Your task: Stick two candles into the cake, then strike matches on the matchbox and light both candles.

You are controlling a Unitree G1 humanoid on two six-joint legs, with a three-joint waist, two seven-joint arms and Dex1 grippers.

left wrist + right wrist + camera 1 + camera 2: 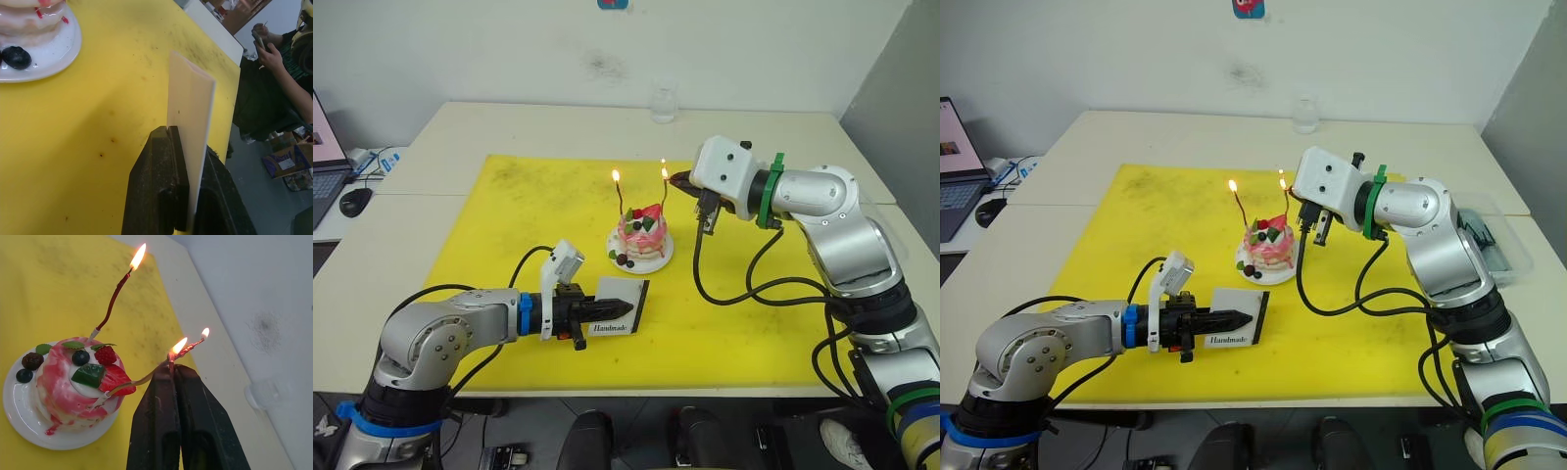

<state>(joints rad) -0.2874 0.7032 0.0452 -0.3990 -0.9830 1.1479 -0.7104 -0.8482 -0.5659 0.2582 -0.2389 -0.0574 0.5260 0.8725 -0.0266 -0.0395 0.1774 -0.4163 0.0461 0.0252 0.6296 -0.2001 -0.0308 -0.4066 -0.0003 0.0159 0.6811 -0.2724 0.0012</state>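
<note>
The right gripper (172,369) pinches a short burning match (171,361) against the greyish wavy candle (146,377), its tip alight; beyond stand the lit reddish candle (113,298) and the pink layered cake (78,379). The left gripper (188,147) clamps the flat white matchbox (188,107) above the yellow mat (73,147); its wrist view shows a seated person (274,73) past the table.

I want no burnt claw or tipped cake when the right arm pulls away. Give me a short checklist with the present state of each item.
1. First candle lit: ok, flame at its tip.
2. Second candle lit: ok, its tip burns just past the match flame.
3. Match gripped in the right claw: ok, but it burns right at the fingertips, so not ok for heat.
4. Both candles seated in the cake: ok.
5. Matchbox held by the left claw: ok, away from the flames.
6. Match touching the second candle: cannot tell.
</note>
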